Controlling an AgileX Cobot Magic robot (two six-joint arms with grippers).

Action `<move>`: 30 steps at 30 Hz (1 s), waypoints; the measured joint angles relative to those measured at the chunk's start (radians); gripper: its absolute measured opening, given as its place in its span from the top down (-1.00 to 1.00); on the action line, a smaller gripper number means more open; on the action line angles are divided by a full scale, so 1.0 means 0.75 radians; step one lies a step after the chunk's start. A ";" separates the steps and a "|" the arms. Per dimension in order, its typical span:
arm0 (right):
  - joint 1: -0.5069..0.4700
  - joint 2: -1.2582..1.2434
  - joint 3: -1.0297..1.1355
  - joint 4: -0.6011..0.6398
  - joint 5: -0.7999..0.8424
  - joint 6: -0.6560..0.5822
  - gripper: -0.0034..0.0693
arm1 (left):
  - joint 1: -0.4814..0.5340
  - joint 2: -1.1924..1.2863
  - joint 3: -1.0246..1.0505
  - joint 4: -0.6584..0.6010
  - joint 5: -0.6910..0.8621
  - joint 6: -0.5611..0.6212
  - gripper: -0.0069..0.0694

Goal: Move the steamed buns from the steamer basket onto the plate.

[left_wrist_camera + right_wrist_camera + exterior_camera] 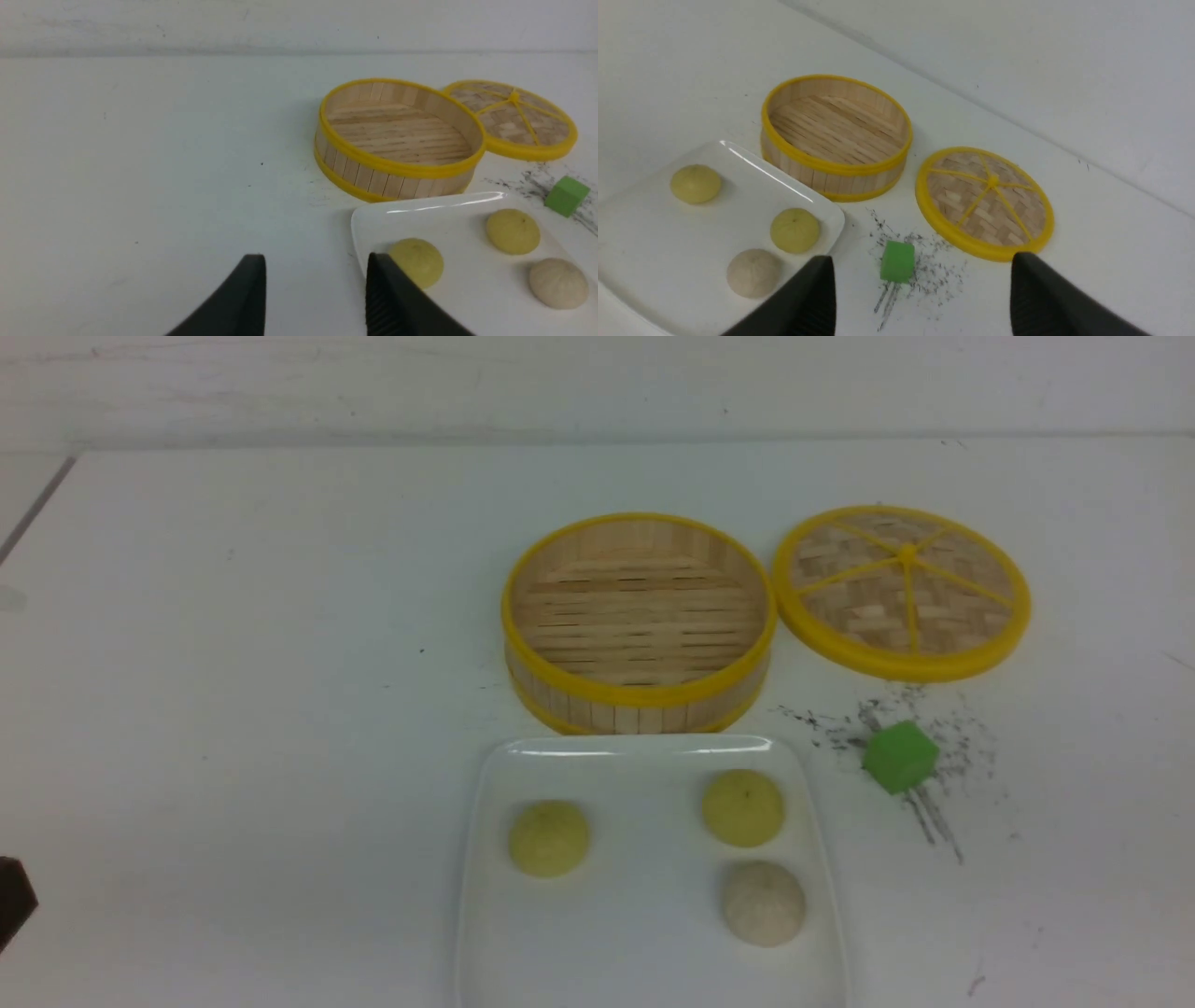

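Note:
The steamer basket (pixel 639 695) stands empty at the middle of the table. The white plate (pixel 644 896) lies just in front of it and holds all three steamed buns: two yellow-green ones (pixel 549 838) (pixel 743 807) and an off-white one (pixel 764 903). My left gripper (pixel 315 280) is open and empty above the table, left of the plate (pixel 467 266); one finger hides part of the nearest bun (pixel 420 261). My right gripper (pixel 922 280) is open wide and empty, above the table to the right of the plate (pixel 644 242).
The flat woven lid (pixel 901 590) lies right of the basket. A green cube (pixel 899 757) sits on dark scuff marks in front of the lid, right of the plate. A dark part of the left arm (pixel 11 901) shows at the left edge.

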 joint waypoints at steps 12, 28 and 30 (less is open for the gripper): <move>0.000 -0.156 -0.107 0.124 0.209 -0.030 -0.46 | 0.000 -0.004 0.011 0.109 -0.028 0.000 -0.03; 0.000 -0.477 0.488 0.106 -0.033 0.023 -0.46 | 0.000 -0.004 0.012 0.256 -0.072 -0.006 -0.03; 0.000 -0.476 0.579 0.092 -0.151 0.024 -0.46 | 0.000 -0.004 0.012 0.258 -0.072 -0.007 -0.03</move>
